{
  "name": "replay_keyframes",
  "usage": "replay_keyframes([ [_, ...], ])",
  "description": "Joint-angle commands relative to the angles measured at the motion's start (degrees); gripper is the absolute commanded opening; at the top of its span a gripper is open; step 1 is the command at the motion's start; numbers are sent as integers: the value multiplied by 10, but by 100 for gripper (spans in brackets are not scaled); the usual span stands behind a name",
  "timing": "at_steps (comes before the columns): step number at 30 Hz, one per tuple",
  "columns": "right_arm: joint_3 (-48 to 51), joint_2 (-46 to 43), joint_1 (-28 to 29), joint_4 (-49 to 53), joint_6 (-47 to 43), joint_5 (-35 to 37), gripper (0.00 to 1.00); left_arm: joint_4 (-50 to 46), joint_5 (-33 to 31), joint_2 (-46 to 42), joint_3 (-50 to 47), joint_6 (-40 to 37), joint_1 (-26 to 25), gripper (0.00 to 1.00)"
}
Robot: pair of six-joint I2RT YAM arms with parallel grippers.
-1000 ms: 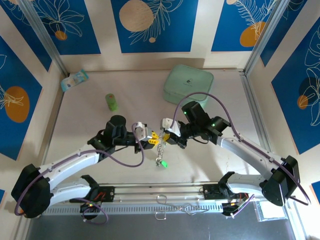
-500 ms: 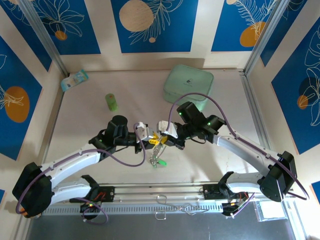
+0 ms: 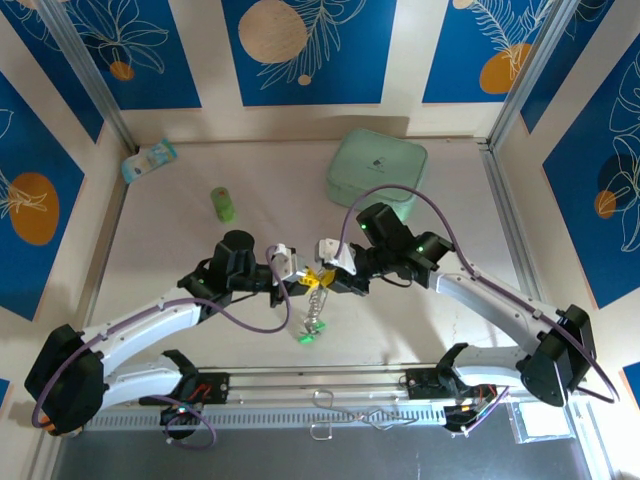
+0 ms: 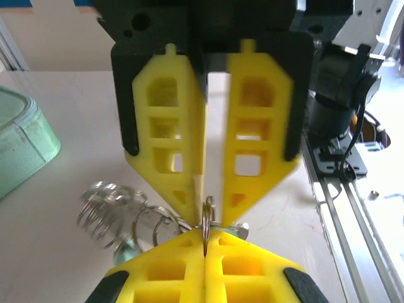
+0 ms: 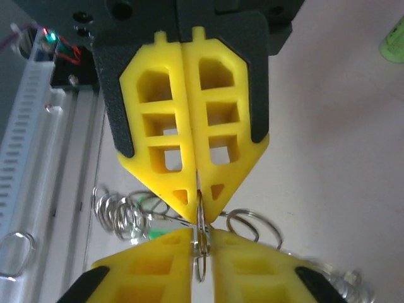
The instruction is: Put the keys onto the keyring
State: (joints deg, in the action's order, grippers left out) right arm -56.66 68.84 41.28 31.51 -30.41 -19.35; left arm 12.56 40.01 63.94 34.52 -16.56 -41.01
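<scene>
Both grippers meet tip to tip above the middle of the table. My left gripper (image 3: 302, 282) (image 4: 205, 245) is shut on a thin silver ring of the keyring (image 4: 207, 218), seen edge-on. My right gripper (image 3: 326, 277) (image 5: 202, 243) faces it, its jaws slightly parted, and the same ring (image 5: 201, 265) stands in the gap. The rest of the keyring (image 3: 316, 305), with coils and loops, hangs below the tips. A green-headed key (image 3: 308, 337) dangles at its lower end and shows as a green patch (image 5: 154, 235) behind the coils.
A mint-green case (image 3: 376, 170) lies at the back right and an upright green cylinder (image 3: 223, 204) at the back left. A pale packet (image 3: 150, 160) sits in the far left corner. The metal rail (image 3: 320, 385) runs along the near edge, with wire loops (image 3: 345, 415) in front.
The right gripper's jaws have parted from shut while the left gripper has closed tight on the ring. The hanging bunch with the green key has swung left and lower.
</scene>
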Motion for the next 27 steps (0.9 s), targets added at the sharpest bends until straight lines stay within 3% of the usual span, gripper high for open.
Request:
replay_keyframes([
  [1, 45, -38, -28, -66, 47, -67, 26, 96, 41, -4, -19, 42, -2, 0],
  [9, 98, -67, -41, -105, 84, -79, 27, 163, 47, 4, -42, 80, -3, 0],
  [18, 98, -69, -44, -99, 81, -81, 7, 168, 46, 3, -44, 82, -2, 0],
  [27, 80, -14, -42, -96, 85, -101, 5, 236, 62, 5, -49, 112, -3, 0],
])
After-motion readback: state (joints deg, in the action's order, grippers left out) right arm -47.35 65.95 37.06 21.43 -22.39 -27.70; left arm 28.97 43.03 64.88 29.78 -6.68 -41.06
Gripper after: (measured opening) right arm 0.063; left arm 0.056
